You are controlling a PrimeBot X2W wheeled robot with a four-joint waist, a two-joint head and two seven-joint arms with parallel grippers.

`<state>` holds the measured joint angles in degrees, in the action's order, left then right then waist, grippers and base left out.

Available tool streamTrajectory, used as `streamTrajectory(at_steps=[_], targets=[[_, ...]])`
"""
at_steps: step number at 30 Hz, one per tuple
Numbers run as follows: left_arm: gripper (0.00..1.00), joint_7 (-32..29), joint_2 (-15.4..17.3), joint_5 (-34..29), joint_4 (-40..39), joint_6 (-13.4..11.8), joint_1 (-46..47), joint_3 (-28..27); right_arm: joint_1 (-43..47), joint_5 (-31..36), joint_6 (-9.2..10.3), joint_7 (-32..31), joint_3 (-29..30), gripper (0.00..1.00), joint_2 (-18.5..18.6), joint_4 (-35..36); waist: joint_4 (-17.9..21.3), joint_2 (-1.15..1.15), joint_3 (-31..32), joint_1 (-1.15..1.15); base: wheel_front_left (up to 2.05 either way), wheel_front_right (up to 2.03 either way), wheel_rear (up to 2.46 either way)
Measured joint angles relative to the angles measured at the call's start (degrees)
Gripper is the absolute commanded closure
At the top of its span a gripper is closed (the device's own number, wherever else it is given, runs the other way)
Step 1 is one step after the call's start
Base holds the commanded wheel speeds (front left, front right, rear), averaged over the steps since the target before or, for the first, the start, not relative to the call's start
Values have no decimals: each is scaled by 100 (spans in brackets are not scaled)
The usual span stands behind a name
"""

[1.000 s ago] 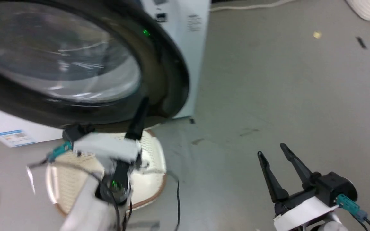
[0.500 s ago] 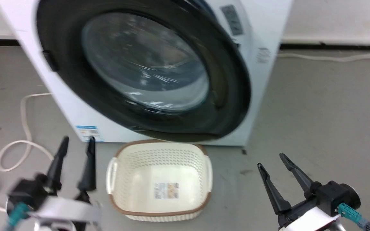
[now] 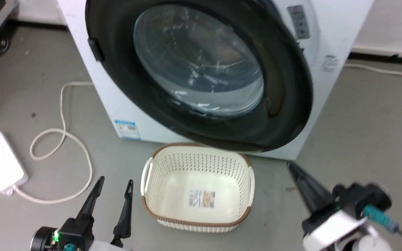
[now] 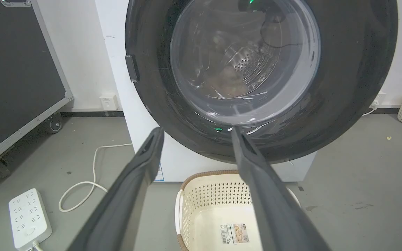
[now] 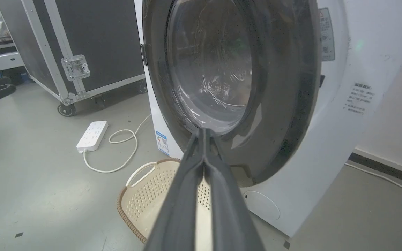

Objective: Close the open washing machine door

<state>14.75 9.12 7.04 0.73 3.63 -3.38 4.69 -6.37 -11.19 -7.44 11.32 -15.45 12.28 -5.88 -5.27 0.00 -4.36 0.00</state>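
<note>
Seemingly the closing step is still to come. We see the washing machine door (image 3: 201, 69), in the upper centre of the head view, standing ajar at the front of the washing machine (image 3: 330, 31). Its black frame stands out from the white panel on the right side. From the right wrist view we can tell that there is a gap along its right edge. We judge that the next move calls for the right gripper to push the door shut at its right side. A firm push on the frame is needed, not on the glass bowl. The left gripper (image 3: 115, 180) sits at the lower left, fingers spread and empty, pointing up the frame and touching nothing. The right gripper (image 5: 202, 129), blurred at the lower right of the head view, has its two fingers pressed together on nothing. It is aimed at the door's lower rim and appears clear of it. A cream basket (image 3: 194, 160) stands just below the door, between the two grippers.
</note>
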Motion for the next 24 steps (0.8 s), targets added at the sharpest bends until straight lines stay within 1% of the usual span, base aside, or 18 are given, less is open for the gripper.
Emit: streamTrajectory(at_steps=[3, 4, 10, 14, 16, 17, 21, 24], targets=[[0, 0, -51, -51, 3, 7, 105, 22, -402, -105, 0, -127, -73, 100, 221, -19, -93, 0, -211, 0, 0, 0, 0], [0, 0, -109, -100, 5, 9, 219, 57, -937, -292, 0, -296, -216, 100, 502, -108, -186, 0, -441, 0, 0, 0, 0], [0, 0, -218, -138, 32, 59, 469, 125, -2001, -900, 0, -681, -439, 100, 1029, -538, -398, 0, -890, 1, 0, 0, 0], [0, 0, -310, -140, 41, 76, 638, 158, -2598, -1370, -25, -906, -207, 100, 1258, -984, -585, 0, -1131, 1, 0, 0, 0], [0, 0, -343, -140, 38, 90, 722, 166, -2878, -1410, -20, -982, -166, 100, 1368, -1147, -684, 0, -1238, 1, 0, 0, 0], [0, 0, -408, -137, 40, 92, 801, 161, -3293, -1494, -14, -1078, -70, 100, 1572, -1407, -808, 0, -1390, 1, 0, 0, 0], [0, 0, -464, -137, 52, 107, 841, 161, -3801, -1572, -13, -1232, 49, 100, 1714, -1875, -923, 0, -1543, 1, 0, 0, 0], [0, 0, -486, -137, 58, 108, 900, 154, -4169, -1571, -14, -1279, 160, 100, 1726, -2275, -970, 0, -1622, 1, 0, 0, 0]])
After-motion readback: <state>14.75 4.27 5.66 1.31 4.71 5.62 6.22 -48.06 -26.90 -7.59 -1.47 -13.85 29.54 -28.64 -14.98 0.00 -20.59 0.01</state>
